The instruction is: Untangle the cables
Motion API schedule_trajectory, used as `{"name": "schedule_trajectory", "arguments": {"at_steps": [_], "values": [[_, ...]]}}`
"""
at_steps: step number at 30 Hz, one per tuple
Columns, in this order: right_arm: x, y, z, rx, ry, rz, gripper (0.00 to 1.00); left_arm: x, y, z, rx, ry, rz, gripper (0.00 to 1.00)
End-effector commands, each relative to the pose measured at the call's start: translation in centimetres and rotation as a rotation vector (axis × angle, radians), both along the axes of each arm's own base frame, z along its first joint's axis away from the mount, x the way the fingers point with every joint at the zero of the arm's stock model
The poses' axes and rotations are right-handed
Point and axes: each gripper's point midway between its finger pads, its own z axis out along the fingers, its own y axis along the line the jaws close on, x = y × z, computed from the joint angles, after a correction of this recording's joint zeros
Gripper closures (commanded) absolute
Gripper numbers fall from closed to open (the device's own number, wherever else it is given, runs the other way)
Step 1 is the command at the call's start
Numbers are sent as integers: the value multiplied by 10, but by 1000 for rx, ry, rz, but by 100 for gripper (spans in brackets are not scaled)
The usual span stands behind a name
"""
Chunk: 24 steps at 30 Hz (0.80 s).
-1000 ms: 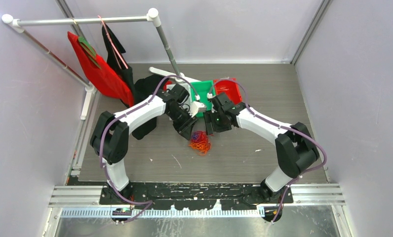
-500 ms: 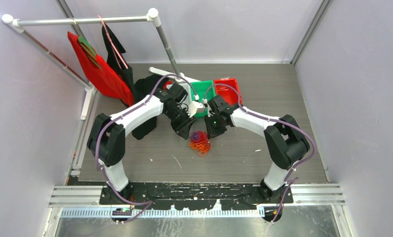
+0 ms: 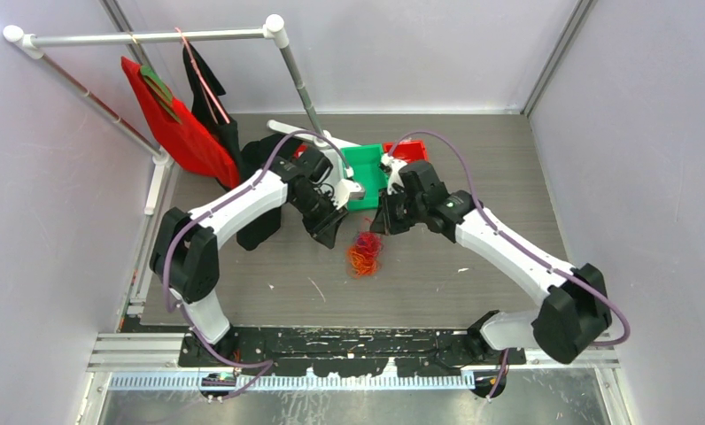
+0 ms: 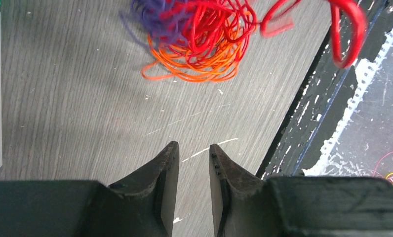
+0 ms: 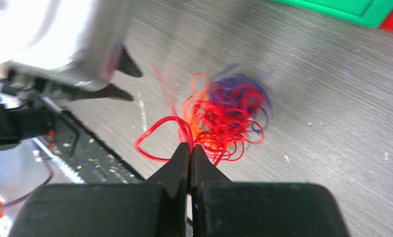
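The cables [image 3: 363,253] are one tangled clump of red, orange and purple strands on the grey table. My right gripper [image 3: 381,225] is at the clump's upper right. In the right wrist view it [image 5: 190,146] is shut on a red strand, which loops out to the left while the cables [image 5: 225,109] hang blurred just beyond the tips. My left gripper [image 3: 329,232] is to the clump's left. In the left wrist view it [image 4: 192,146] is open with only bare table between its fingers. The cables [image 4: 197,42] lie ahead of it, apart from it.
A green bin [image 3: 364,170] and a red bin [image 3: 408,151] stand behind the grippers. A red garment [image 3: 167,124] and a black garment [image 3: 205,84] hang from a white pipe rack [image 3: 154,37] at the back left. The table's black front rail [image 4: 303,123] runs near the left gripper.
My right gripper has shut on a red strand and its arm has swung out to the right, tugging the clump's top up. The left gripper has drawn back slightly.
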Motion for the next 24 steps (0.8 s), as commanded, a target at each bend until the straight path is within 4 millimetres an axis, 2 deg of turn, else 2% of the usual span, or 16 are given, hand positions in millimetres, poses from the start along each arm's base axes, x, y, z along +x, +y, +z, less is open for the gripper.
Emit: {"name": "schedule_trajectory", "arguments": {"at_steps": [1, 5, 9, 13, 17, 22, 24], "values": [[-19, 22, 36, 173, 46, 66, 99, -5, -8, 44, -107, -34, 9, 69], [-32, 42, 47, 289, 126, 133, 99, -11, -12, 60, -158, -37, 12, 65], [-32, 49, 53, 341, 143, 129, 99, -19, -14, 74, -207, -29, 17, 58], [-28, 57, 74, 431, 128, 113, 99, -27, -17, 91, -265, -30, 20, 51], [-25, 61, 94, 490, 105, 101, 99, -33, -21, 110, -321, -18, 20, 50], [-26, 58, 89, 462, 107, 88, 99, -38, -22, 132, -376, 23, 30, 48], [-28, 58, 85, 453, 116, 86, 99, -35, -21, 136, -387, 26, 51, 44]]}}
